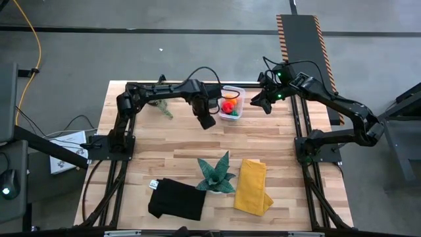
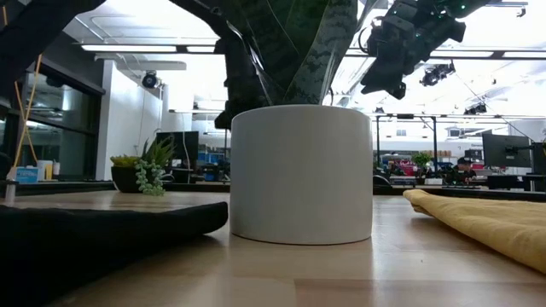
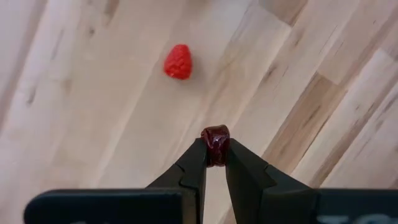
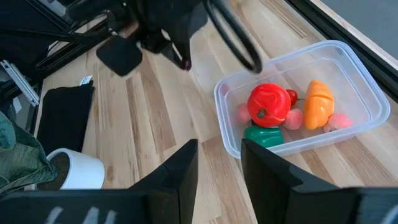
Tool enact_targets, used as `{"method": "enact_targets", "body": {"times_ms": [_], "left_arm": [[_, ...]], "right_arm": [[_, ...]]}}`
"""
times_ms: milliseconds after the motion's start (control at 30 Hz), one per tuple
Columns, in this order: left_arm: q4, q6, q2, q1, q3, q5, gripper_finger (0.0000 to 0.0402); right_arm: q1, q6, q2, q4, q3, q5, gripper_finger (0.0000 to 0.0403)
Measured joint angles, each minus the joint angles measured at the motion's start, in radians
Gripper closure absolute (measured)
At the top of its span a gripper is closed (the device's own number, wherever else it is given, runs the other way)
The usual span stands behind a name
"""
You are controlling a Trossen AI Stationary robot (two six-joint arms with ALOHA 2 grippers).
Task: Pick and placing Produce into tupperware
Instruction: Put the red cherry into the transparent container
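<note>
Inspection began at the left gripper [image 3: 216, 149], which was pinched shut on a dark produce piece [image 3: 216, 138], glossy and rounded, held at the very fingertips above the wooden table [image 3: 323, 81]. Judged from its size and sheen, the piece would be very light, hard and somewhat slippery; a grip across its middle looked adequate, but only the fingertips had hold of it, so it could squirt out if squeezed unevenly. A red raspberry-like piece [image 3: 178, 61] lay loose on the boards beyond it, apart from the fingers. Its bumpy skin should offer better purchase; taking it across its narrower width seemed sensible.

In the high view the left gripper [image 1: 206, 119] stood just beside the tupperware [image 1: 232, 103], not yet over it. The tub [image 4: 298, 99] was clear, thin-walled and probably light enough to slide if nudged. It already held a red piece [image 4: 268, 104], an orange piece [image 4: 318, 103], a green piece [image 4: 264, 136] and small pink ones.

The right gripper [image 4: 219, 163] waited on the tub's far side with its fingers partly apart and nothing between them.

The table was bare, level plank, offering no stop for a rolling piece. Nearer the front edge lay a black cloth [image 1: 176, 199], a teal plant in a white pot [image 2: 300, 175] and a yellow cloth [image 1: 252, 187]. A small leafy plant [image 2: 145, 166] stood farther back. Beyond was an open, brightly lit workroom.
</note>
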Motion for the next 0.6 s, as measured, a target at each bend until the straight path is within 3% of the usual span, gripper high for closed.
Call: {"method": "enact_targets", "body": {"times_ms": [200, 600], "left_arm": [[-0.107, 0.036, 0.000, 0.021, 0.071, 0.000, 0.0360], [-0.095, 0.082, 0.000, 0.019, 0.192, 0.001, 0.0360]], "right_arm": [[0.000, -0.010, 0.000, 0.004, 0.000, 0.000, 0.0290], [0.000, 0.009, 0.000, 0.035, 0.000, 0.001, 0.0290]]}}
